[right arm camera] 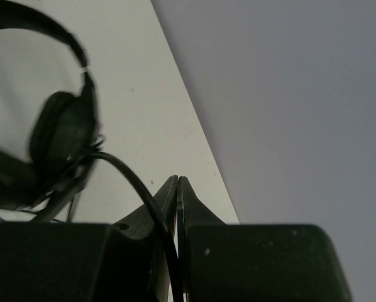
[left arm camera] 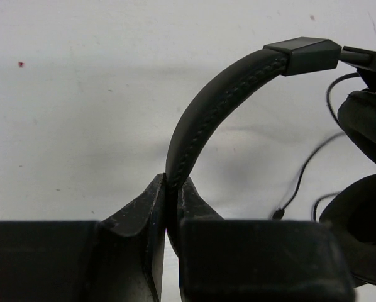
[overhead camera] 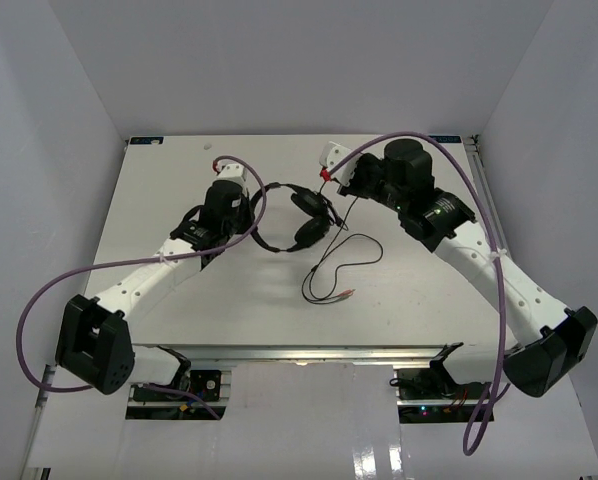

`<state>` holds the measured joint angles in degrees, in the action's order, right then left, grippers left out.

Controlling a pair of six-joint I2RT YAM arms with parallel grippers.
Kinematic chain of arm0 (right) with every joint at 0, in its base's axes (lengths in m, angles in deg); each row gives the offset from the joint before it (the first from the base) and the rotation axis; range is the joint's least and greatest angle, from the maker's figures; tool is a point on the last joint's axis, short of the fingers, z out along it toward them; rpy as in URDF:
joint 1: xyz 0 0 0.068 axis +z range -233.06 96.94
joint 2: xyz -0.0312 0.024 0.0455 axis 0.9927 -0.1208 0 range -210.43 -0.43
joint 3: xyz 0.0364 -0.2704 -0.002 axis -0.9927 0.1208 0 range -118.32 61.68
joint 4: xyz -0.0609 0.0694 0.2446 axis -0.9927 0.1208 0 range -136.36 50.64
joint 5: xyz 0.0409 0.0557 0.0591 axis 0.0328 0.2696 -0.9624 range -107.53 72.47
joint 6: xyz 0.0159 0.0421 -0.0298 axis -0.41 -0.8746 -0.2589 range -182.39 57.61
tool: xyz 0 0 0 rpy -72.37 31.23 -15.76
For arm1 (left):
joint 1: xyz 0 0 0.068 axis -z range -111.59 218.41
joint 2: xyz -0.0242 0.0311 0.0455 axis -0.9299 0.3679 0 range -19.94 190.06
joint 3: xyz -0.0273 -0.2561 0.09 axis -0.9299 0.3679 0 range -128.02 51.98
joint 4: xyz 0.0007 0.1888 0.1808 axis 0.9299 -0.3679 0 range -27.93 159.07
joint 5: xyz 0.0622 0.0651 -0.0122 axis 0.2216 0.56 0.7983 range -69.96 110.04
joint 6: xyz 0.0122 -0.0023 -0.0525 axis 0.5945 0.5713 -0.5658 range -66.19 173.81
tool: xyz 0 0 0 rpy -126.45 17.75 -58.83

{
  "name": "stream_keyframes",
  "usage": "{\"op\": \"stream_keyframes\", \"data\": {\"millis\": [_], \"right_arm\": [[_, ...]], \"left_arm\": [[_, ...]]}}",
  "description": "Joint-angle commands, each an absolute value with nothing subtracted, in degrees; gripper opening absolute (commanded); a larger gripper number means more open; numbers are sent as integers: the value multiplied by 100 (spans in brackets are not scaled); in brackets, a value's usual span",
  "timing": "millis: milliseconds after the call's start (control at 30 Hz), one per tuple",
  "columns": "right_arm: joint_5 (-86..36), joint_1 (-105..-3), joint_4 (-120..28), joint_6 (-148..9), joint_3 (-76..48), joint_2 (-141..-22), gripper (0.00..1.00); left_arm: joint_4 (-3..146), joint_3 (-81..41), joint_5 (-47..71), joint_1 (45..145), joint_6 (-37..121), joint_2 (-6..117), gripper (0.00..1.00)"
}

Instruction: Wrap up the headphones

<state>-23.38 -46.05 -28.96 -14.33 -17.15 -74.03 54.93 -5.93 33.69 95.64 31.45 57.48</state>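
Mid-table, between the two arms: black over-ear headphones (overhead camera: 297, 218) with a thin stitched headband and padded cups, well away from every edge of the white tabletop (overhead camera: 429, 300).
Long axis: it runs across the table, left to right, from the crown of the band to the cups.
Pointing: the arch of the headband (overhead camera: 264, 243) bulges toward the left arm. The open end with the two padded earcups (overhead camera: 309, 235) faces the right arm, one cup farther back and one nearer.
Left arm: the left gripper (left arm camera: 173, 184) has its black fingers pinched tight on the headband. The band rises out of the jaws and curves over to the right, up to a square black slider block (left arm camera: 304, 55).
Right arm: the right gripper (right arm camera: 177, 184) has its fingers pressed together, and the thin black cable (right arm camera: 141, 189) runs down into the seam between them. The table's edge and a grey wall show beyond the fingertips.
Cable run: from the cups it goes back to the right gripper, and the slack then falls toward the near edge in a loose loop on the table.
Cable end: two small pinkish plugs (overhead camera: 347, 293) lie side by side on the tabletop, tips to the right, nearer than the headphones.
Contact: I cannot tell whether the earcups rest on the surface or hang just above it.
Around: a thick purple robot cable (overhead camera: 39, 310) loops off the left arm, and another (overhead camera: 479, 200) arcs over the right.
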Motion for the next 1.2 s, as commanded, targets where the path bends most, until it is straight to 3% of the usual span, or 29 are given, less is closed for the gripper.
{"op": "stream_keyframes", "data": {"millis": [0, 567, 933, 1167], "right_arm": [[-3659, -4651, -1886, -889, -2113, -7005, 8], [-4919, -4650, -1062, -375, -2186, -6785, 8], [-4926, -4632, -1077, -465, -2480, -6899, 8], [-4522, -4639, -1147, -500, -2843, -6943, 8]], "left_arm": [[5660, -1332, 3814, 9014, 1835, 5971, 0], [5650, -2817, 2602, 8699, -552, 7171, 0], [5667, -3293, 3137, 9372, -559, 8085, 0], [5509, -3672, 3533, 9650, 387, 8698, 0]]}}
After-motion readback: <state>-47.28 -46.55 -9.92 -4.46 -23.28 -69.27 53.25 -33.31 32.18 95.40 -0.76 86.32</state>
